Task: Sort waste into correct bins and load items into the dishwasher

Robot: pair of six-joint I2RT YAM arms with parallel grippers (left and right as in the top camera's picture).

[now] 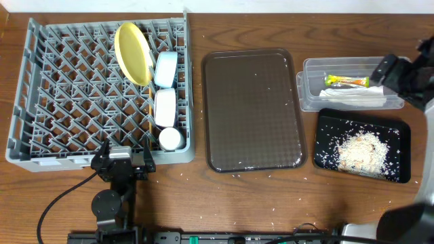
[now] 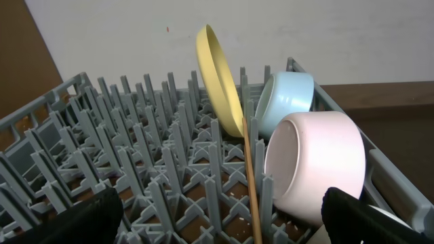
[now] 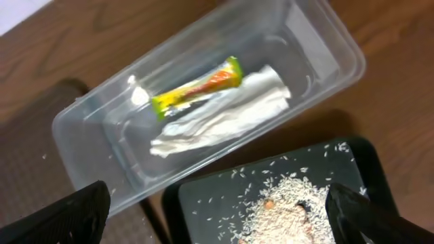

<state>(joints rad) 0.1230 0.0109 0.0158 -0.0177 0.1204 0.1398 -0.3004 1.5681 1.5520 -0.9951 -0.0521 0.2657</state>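
Observation:
The grey dish rack [image 1: 68, 102] holds the yellow plate [image 1: 132, 53] on edge, the light blue bowl [image 1: 166, 69], the white bowl [image 1: 165, 107], the small white cup [image 1: 169, 138] and the wooden chopsticks [image 1: 149, 115]. The left wrist view shows the plate [image 2: 220, 81], blue bowl [image 2: 288, 100], white bowl [image 2: 315, 166] and a chopstick [image 2: 252, 183]. My left gripper [image 2: 220, 227] is open and empty at the rack's near edge. The clear tub [image 1: 308, 95] holds the foil sachet [image 3: 200, 87] and white paper piece [image 3: 217, 122]. The black tray [image 1: 400, 139] holds rice [image 1: 359, 150]. My right gripper [image 3: 217, 224] is open above the clear tub.
The brown serving tray [image 1: 252, 112] lies between the rack and the bins, with a few rice grains on it. Loose grains are scattered on the wooden table along its front. A black cable [image 1: 54, 203] runs from the left arm's base.

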